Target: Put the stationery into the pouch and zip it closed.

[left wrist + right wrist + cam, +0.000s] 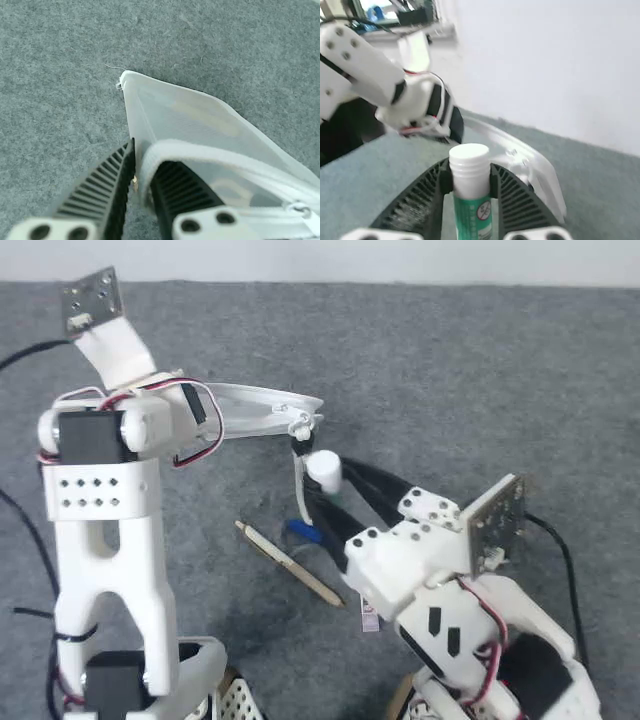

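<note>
Grey felt-like tabletop (pixel 480 370) is running back to a plain white wall (pixel 350 260). Toward the near edge, a slim beige pen (pixel 290 562) is lying flat at a slant in the middle, between the two arm bases, touching neither arm. Just to its right a small blue item (pixel 303 532) is lying on the felt; what it is cannot be told. The right gripper (pixel 469 172) is hanging above that spot, its black ribbed fingers (pixel 512 200) narrowed and clamping a glue stick with white cap and green label (pixel 323 470) by the body, cap end sticking out past the fingertips and pointing toward the far edge. Just past the cap, the translucent white zip pouch (pixel 255 408) is being held off the tabletop, roughly level. The left gripper (pixel 137 170) is pinching the pouch's white zipper rim, one ribbed finger (pixel 107 185) outside and the other inside the mouth, the claw nearly closed on the fabric. The pouch's far corner is pointing to the right, grey felt showing under it. Glue stick and pouch are near each other, contact not clear.
</note>
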Controlling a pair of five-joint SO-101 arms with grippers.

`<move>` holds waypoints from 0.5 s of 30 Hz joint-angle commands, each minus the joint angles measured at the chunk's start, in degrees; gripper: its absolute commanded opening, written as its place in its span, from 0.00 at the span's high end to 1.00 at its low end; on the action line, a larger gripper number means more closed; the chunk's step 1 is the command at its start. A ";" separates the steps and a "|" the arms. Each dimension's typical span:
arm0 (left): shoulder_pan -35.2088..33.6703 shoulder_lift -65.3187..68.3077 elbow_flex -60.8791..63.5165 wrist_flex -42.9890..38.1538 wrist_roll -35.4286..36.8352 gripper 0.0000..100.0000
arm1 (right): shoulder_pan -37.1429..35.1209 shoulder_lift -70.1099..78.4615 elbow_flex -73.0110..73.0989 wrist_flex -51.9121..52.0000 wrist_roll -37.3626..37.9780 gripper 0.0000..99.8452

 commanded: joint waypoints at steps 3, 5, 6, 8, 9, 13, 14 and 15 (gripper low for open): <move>0.09 -3.08 -1.98 -0.18 0.53 0.99 | -1.36 -1.10 3.25 -16.22 -0.35 0.99; 0.09 -2.99 -1.89 -0.18 0.53 0.99 | -1.36 -1.10 5.27 -21.76 1.49 0.99; 0.09 -2.99 -1.89 -0.18 0.53 0.99 | -1.36 -1.10 6.59 -24.75 2.81 0.99; 0.09 -3.25 -1.89 -0.18 0.53 0.99 | -1.89 -1.01 9.14 -31.25 5.27 0.99; 0.00 -3.25 -1.89 -0.18 0.53 0.99 | -2.59 -0.48 10.11 -34.77 5.98 0.99; -0.18 -3.16 -1.89 -0.18 0.53 0.99 | -3.91 5.14 11.69 -45.67 6.51 0.99; -0.26 -3.16 -1.89 -0.18 0.53 0.99 | -4.00 7.34 11.69 -47.78 6.51 0.99; -0.26 -3.16 -1.89 -0.18 0.53 0.99 | -3.91 9.54 11.69 -50.24 6.68 0.99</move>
